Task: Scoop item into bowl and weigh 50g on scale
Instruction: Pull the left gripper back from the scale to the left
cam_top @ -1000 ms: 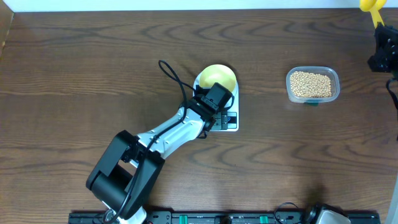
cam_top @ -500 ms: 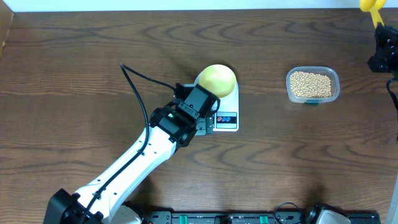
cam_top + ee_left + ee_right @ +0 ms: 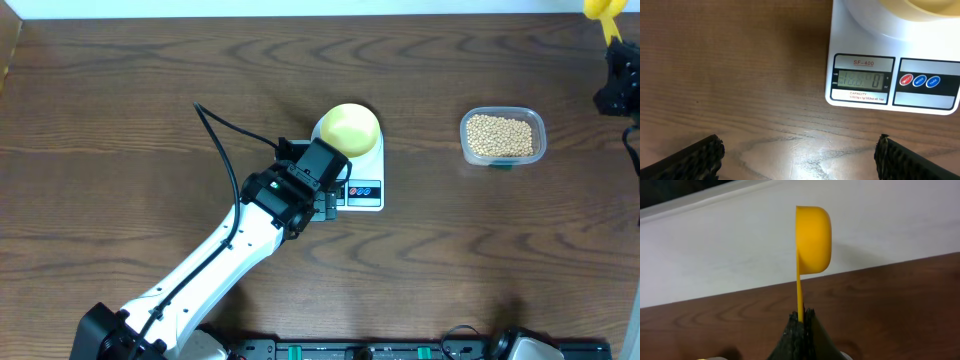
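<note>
1. The bowl [image 3: 348, 127] sits on the back of the scale [image 3: 365, 192], so anything tipped in gets weighed right away. No beans show in it from overhead.
2. The display [image 3: 858, 80] reads zero, so the scale looks tared with the bowl on. That's a guess, but it fits.
3. The left arm [image 3: 230, 250] hangs just in front of the scale, jaws spread wide and holding nothing. Both tips hover over bare wood in its wrist view. It's probably parked there to keep its camera on the readout, and it's clear of the bowl.
4. The beans [image 3: 500, 133] are all in the clear tub [image 3: 464, 122], on the tabletop [image 3: 120, 120] right of the scale and well apart from it. No scooping looks done yet.
5. The right arm [image 3: 620, 88] is way out at the far right edge. Its jaws are pinched tight on the handle of the yellow scoop [image 3: 812, 240]. The scoop stands upright above the jaws with the cup side-on, and the inside is hidden from view. That hold looks like a carry pose, so it'll need tilting down to dig into the tub.
6. The tabletop is dark brown wood grain, a bit glossy under the left arm's camera, with nothing else lying around the scale.
7. A plain white wall [image 3: 715, 245] runs along the back edge, and a black rail [image 3: 300, 351] sits along the front.
</note>
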### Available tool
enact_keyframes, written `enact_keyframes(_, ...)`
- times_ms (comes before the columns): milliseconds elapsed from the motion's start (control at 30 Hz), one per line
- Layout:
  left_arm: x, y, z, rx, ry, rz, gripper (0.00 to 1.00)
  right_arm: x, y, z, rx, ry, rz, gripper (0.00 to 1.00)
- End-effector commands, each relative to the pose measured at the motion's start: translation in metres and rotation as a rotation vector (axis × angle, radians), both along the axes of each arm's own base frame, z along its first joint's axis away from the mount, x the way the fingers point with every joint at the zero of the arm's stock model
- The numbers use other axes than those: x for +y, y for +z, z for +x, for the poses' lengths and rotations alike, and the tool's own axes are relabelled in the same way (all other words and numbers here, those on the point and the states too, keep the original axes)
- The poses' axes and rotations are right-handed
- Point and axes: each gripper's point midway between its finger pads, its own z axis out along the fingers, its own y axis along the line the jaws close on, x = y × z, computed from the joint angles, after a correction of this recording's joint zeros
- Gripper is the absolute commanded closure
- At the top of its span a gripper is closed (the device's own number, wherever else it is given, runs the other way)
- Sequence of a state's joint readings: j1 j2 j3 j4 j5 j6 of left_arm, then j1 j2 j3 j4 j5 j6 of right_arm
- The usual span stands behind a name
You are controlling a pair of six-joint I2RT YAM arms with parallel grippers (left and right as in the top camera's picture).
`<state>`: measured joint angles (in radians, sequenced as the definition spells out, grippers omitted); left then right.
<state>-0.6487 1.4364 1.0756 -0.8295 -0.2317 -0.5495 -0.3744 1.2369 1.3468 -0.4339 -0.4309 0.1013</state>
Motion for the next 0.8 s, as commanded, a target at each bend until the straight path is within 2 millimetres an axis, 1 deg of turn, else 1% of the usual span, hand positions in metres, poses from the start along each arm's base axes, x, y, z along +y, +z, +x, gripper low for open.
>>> enact_keyframes(0,0.005,-0.001,0.001,-0.005,0.007,0.021,0.02,-0.009,0.005,-0.001,0.000,-0.054,0.023,0.99)
enact_keyframes(100,0.005,-0.001,0.001,-0.005,0.007,0.021,0.02,-0.010,-0.004,-0.003,0.036,-0.066,0.034,0.99)
enact_keyframes(167,0.005,-0.001,0.001,-0.005,0.007,0.022,0.02,-0.015,-0.015,-0.008,0.087,-0.100,0.040,0.99)
enact_keyframes(200,0.005,-0.001,0.001,-0.005,0.007,0.021,0.02,-0.014,-0.022,-0.010,0.116,-0.102,0.054,0.99)
enact_keyframes(267,0.005,-0.001,0.001,-0.005,0.007,0.021,0.02,-0.012,-0.029,-0.013,0.149,-0.112,0.091,0.99)
enact_keyframes(333,0.005,-0.001,0.001,-0.005,0.007,0.021,0.02,-0.013,-0.030,-0.014,0.154,-0.127,0.125,0.99)
enact_keyframes(400,0.005,-0.001,0.001,-0.005,0.007,0.022,0.02,-0.018,-0.032,-0.015,0.163,-0.167,0.144,0.99)
enact_keyframes(767,0.005,-0.001,0.001,-0.005,0.007,0.022,0.02,-0.018,-0.031,-0.014,0.159,-0.182,0.187,0.99)
